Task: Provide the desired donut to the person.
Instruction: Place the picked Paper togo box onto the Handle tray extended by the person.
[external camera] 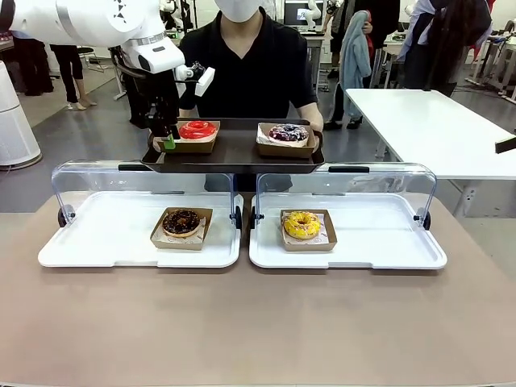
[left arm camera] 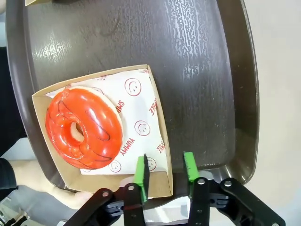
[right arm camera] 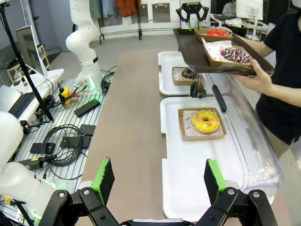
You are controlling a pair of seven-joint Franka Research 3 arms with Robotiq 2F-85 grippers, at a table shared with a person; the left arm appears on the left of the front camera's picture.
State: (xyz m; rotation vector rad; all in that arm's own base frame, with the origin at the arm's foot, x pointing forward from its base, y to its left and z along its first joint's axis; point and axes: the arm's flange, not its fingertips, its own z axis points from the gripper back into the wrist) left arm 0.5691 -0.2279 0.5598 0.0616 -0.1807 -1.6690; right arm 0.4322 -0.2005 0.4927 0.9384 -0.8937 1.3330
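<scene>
At the far left of the front view, the left arm reached over the dark brown tray [external camera: 234, 153], which the person [external camera: 250, 64] held above the table. The left gripper [external camera: 168, 139] stood at the tray's left edge, by the cardboard boat of the red-glazed donut [external camera: 197, 129]. In the left wrist view the green fingers [left arm camera: 140, 172] were a little apart, one on each side of the near wall of this boat [left arm camera: 160, 181]; I cannot tell if they pressed it or only stood around it. The red donut lay on printed paper in the boat, toward the side away from the fingers.

More to the right on the tray was a chocolate donut with sprinkles [external camera: 288, 132] in its own boat. Below, on the table, the left white tray [external camera: 121, 242] carried a dark chocolate donut [external camera: 181, 222], and the right white tray [external camera: 379, 242] carried a yellow donut [external camera: 301, 224]. Both clear lids stood up behind them.

The right gripper [right arm camera: 160, 181] was held up high, its jaws wide apart and holding nothing.
</scene>
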